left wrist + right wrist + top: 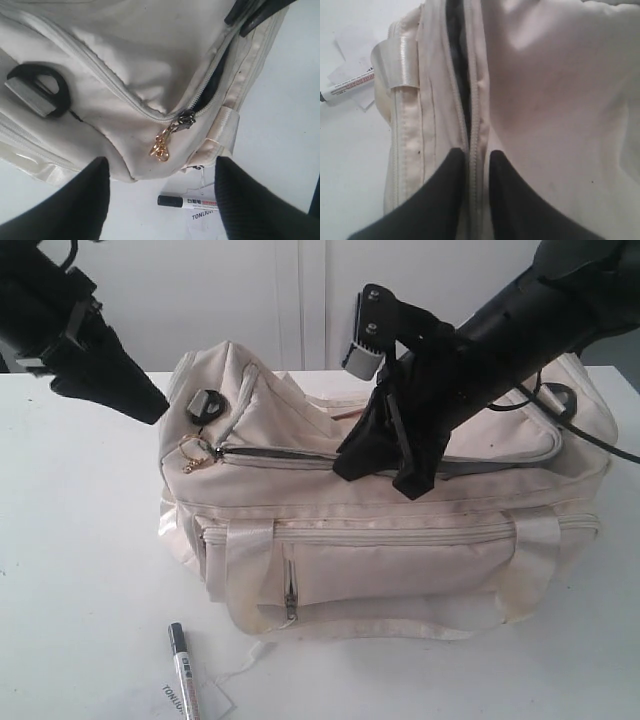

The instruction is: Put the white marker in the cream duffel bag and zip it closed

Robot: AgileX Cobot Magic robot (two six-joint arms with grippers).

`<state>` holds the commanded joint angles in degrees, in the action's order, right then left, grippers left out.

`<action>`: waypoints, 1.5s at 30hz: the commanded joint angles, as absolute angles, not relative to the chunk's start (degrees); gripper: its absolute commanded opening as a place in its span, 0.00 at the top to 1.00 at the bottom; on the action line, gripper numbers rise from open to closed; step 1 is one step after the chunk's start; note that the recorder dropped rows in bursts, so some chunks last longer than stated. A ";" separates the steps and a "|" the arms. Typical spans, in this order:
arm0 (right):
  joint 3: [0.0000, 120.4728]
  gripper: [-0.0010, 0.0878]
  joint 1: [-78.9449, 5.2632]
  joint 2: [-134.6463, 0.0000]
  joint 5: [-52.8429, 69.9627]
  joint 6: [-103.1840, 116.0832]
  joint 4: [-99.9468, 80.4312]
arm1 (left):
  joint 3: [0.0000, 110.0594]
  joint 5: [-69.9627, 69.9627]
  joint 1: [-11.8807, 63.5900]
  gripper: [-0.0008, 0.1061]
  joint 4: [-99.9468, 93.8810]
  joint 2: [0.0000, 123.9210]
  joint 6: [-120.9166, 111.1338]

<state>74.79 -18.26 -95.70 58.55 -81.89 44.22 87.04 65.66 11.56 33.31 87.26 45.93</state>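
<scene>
Right gripper point(476, 154) tips-down on duffel bag point(555, 100)

The left arm point(50, 320) is held high at the left of the exterior view and angled downward toward the middle. The left pincer point(160, 165) is spread wide, its two fingers point(75, 205) set well apart. The right arm point(540, 320) is extended from the upper right and tilted steeply down. The right pincer point(475, 157) is set nearly closed, with a zipper edge of the cream duffel bag point(545, 100) nipped in the narrow gap.
</scene>
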 joint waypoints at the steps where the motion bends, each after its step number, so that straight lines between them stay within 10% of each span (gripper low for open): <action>1: 74.79 0.65 -18.26 -95.42 58.42 -81.89 44.28 | 87.04 65.92 11.56 0.39 33.75 87.32 46.70; 18: 74.79 0.58 -18.26 -85.57 56.12 -77.42 43.22 | 86.65 69.03 12.16 0.39 38.96 87.42 49.86; 45: 74.79 0.58 -18.26 -79.29 68.31 -20.47 8.49 | 86.65 43.41 33.10 0.45 34.23 94.77 73.93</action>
